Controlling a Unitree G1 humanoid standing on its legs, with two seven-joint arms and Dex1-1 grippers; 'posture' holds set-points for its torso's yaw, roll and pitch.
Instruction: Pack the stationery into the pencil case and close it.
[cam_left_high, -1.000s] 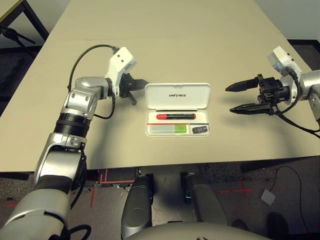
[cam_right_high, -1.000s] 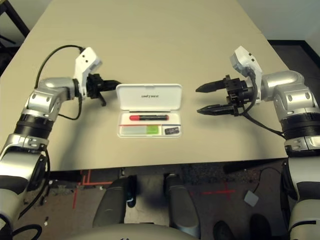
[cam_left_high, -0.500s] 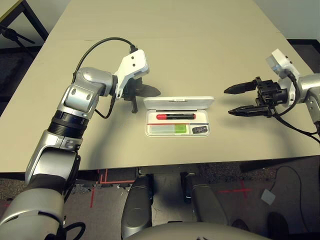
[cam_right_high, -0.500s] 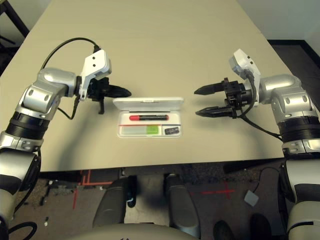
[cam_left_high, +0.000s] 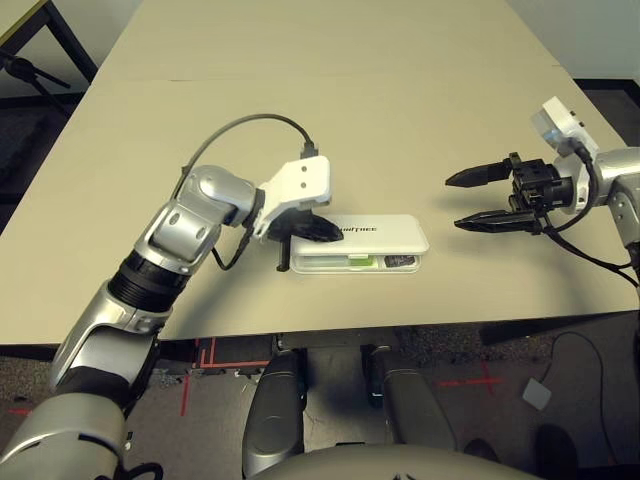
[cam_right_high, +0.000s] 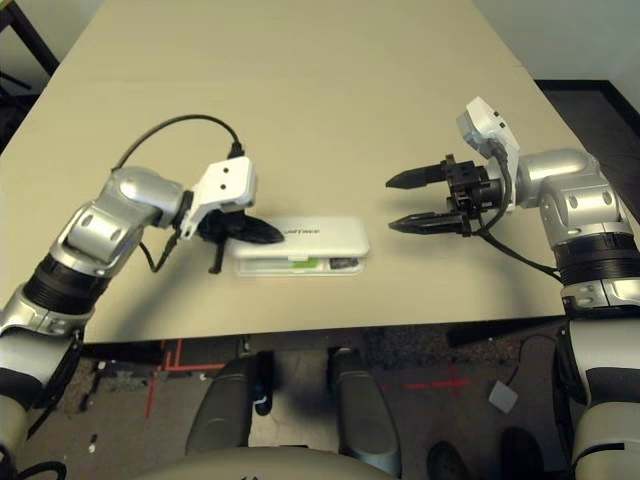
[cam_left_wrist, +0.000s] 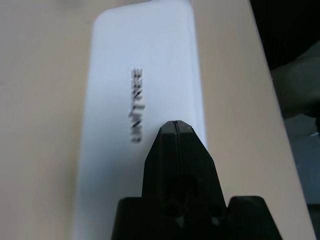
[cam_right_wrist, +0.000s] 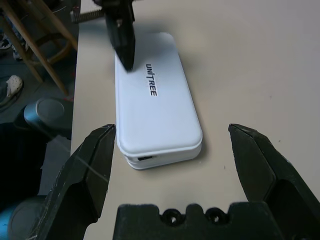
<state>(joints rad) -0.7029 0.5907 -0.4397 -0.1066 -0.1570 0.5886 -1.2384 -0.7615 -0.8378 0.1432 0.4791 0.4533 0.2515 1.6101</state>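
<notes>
Pencil case (cam_left_high: 365, 243): white, flat on the table (cam_left_high: 330, 110) near its front edge, lid lowered almost fully; a slit at the front shows the pale stick with light-green cap (cam_left_high: 352, 262) and the dark clip-like piece (cam_left_high: 400, 261) inside. Left gripper (cam_left_high: 322, 229): fingers pressed together, holding nothing, tip resting on the lid's left end. Right gripper (cam_left_high: 468, 200): jaws spread wide, empty, well apart to the case's right. Progress, judged: stationery packed; only pressing the lid fully closed remains
</notes>
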